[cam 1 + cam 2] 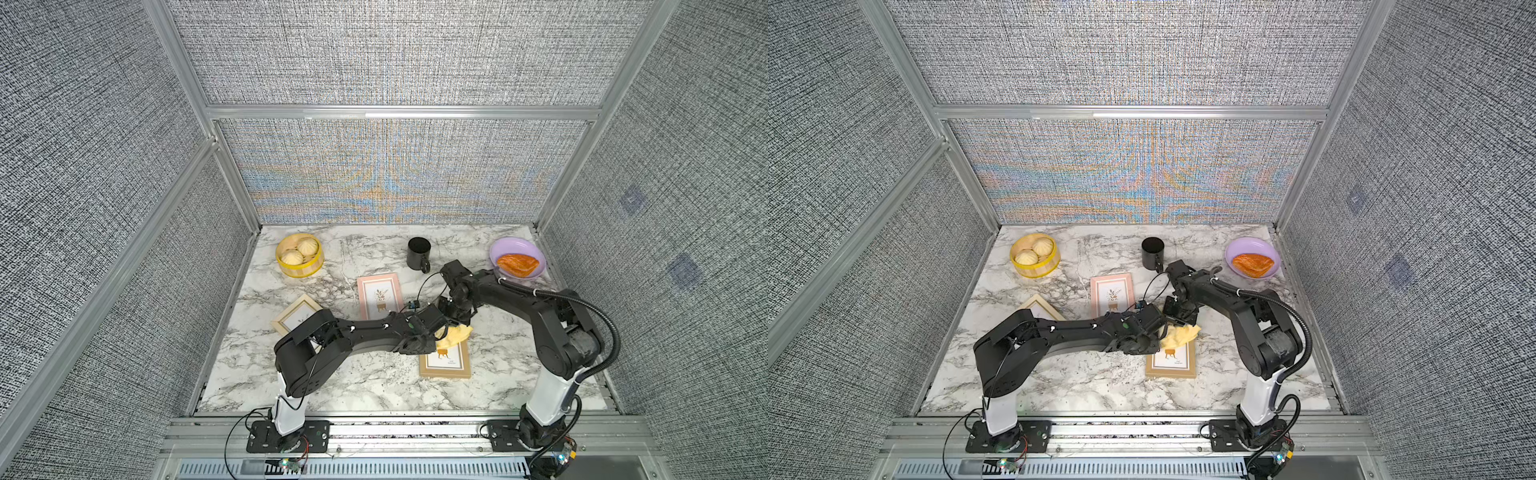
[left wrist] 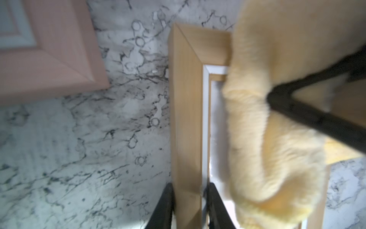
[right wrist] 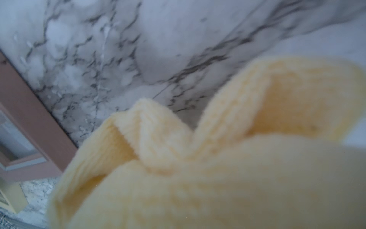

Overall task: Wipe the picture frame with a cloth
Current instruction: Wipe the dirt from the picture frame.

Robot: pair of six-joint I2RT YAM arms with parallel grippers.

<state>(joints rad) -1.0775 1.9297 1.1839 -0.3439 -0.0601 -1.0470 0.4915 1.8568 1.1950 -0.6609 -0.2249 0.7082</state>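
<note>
left arm: stretched low across the marble table (image 1: 374,386), wrist ending over the near wood picture frame (image 1: 444,362)
left gripper (image 2: 190,186): clamped on that frame's side rail, one finger on each side
right arm: elbow high, forearm bent down and inward, wrist just behind the left one
right gripper (image 1: 459,320): closed, pinching the cloth (image 1: 455,336)
cloth: bunched, draped over the wood frame's far end; contact with the glass unclear
left wrist only: the rail grip; black right finger (image 2: 316,119) against the cloth
right wrist only: cloth folds close up and blurred; pink frame (image 3: 29,123) edge
top views only: cream frame (image 1: 296,316) partly under the left arm; mug (image 1: 417,253), bun steamer (image 1: 299,259) and pastry plate (image 1: 503,245) at the back
hidden: both grippers' tips in both top views; wood frame's far end under the cloth
</note>
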